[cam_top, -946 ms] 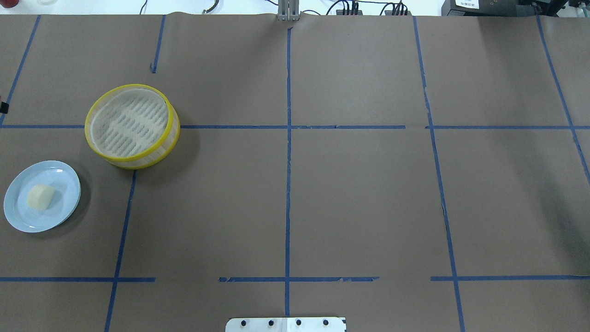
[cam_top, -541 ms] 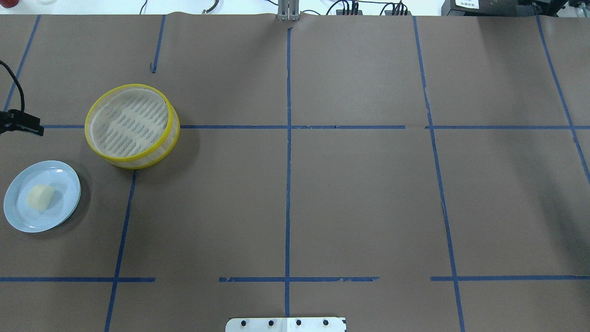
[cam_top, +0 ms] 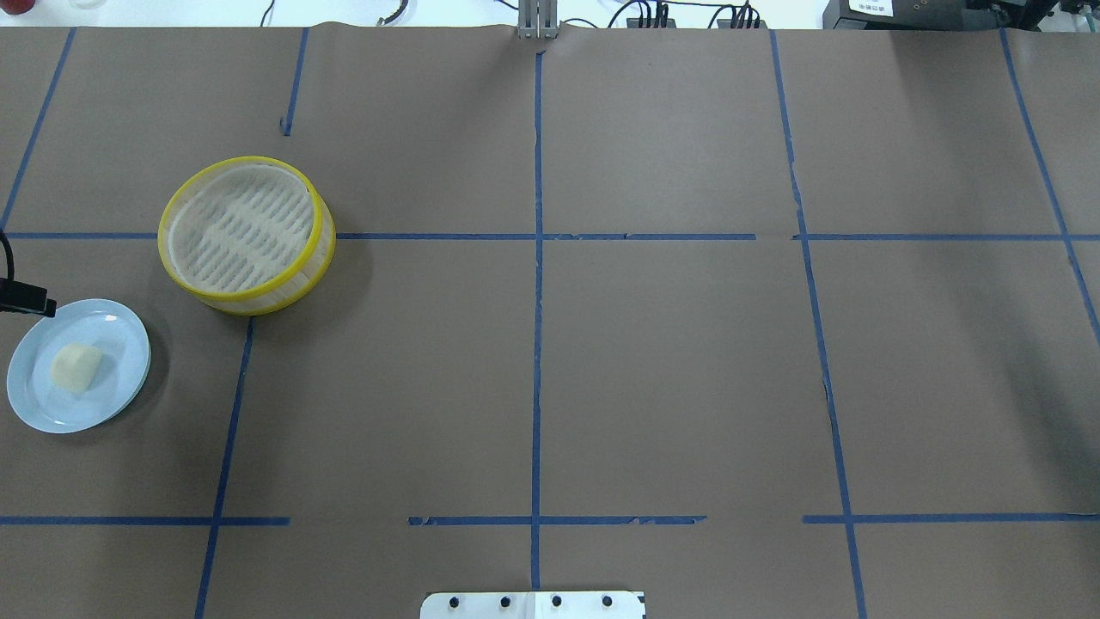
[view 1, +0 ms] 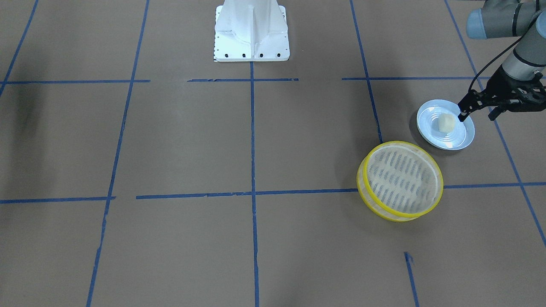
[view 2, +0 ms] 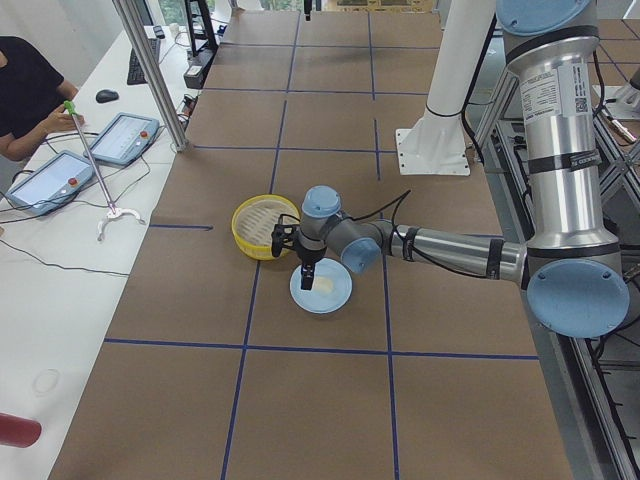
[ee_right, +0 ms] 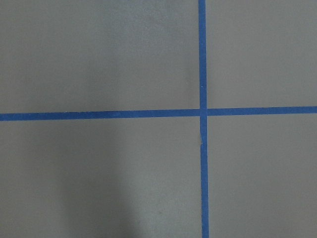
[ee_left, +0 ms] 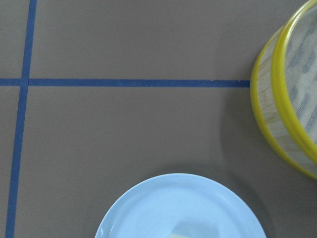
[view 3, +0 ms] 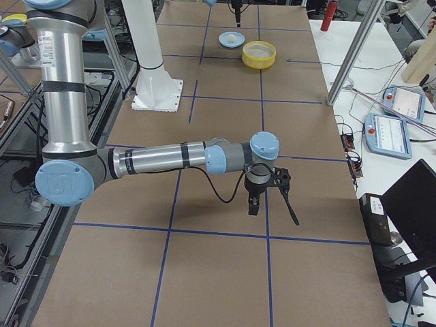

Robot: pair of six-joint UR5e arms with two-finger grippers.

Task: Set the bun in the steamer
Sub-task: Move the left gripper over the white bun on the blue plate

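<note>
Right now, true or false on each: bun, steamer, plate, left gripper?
1. The bun lies on the plate. True.
2. The steamer already holds a bun. False: its slotted floor is bare.
3. The left gripper is shut on the bun. False: its jaws are open by the plate's edge and it holds nothing.
4. The steamer stands beside the plate, apart from it. True.
</note>
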